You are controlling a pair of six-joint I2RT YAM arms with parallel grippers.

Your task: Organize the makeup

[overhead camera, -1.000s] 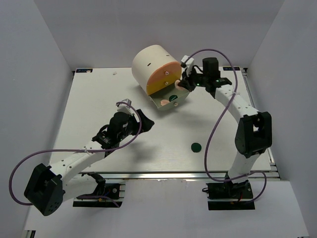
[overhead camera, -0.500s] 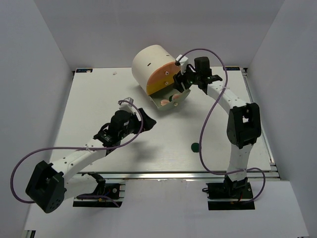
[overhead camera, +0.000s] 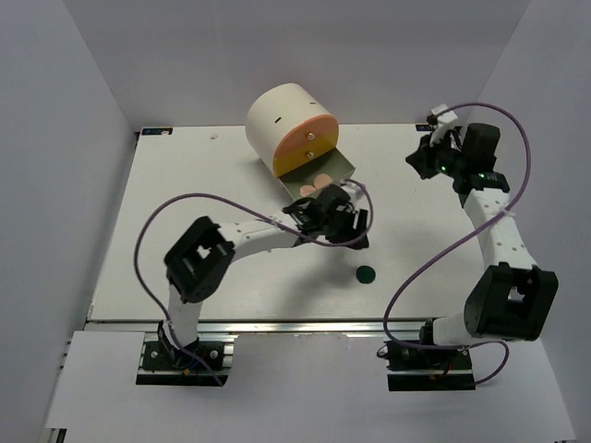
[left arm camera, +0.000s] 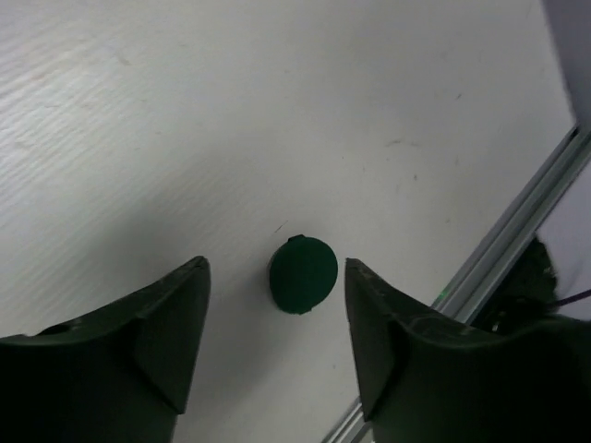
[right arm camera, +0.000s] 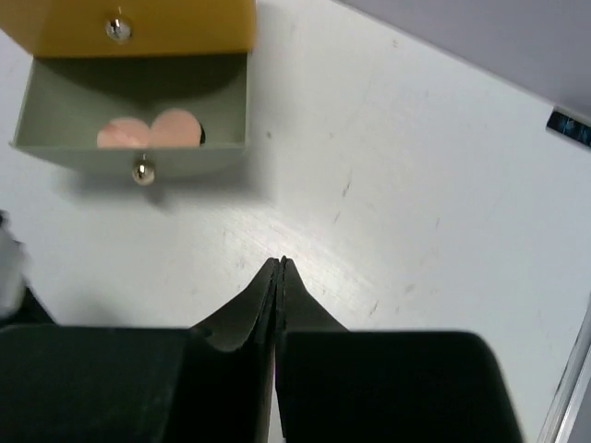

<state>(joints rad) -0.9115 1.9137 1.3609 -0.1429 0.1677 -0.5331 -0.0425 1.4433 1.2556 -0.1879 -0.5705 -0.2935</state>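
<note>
A dark green disc (overhead camera: 367, 274) lies flat on the white table; in the left wrist view the disc (left arm camera: 303, 274) sits just beyond my open left fingers. My left gripper (overhead camera: 351, 233) hovers a little behind the disc, empty. Two peach-pink discs (overhead camera: 315, 185) lie in the open drawer (overhead camera: 340, 173); the right wrist view shows the discs (right arm camera: 150, 130) side by side in it. My right gripper (overhead camera: 423, 161) is shut and empty at the back right, away from the drawer; its closed tips (right arm camera: 279, 263) show in the right wrist view.
The big cream cylinder (overhead camera: 282, 120) with orange-yellow drawer fronts stands at the back centre, its lower drawer pulled out towards the front right. A metal rail (overhead camera: 295, 325) runs along the table's near edge, close to the green disc.
My left arm has swung right across the table to the green disc. My right gripper has pulled back from the drawer to the back right. The drawer now shows two pink discs.
</note>
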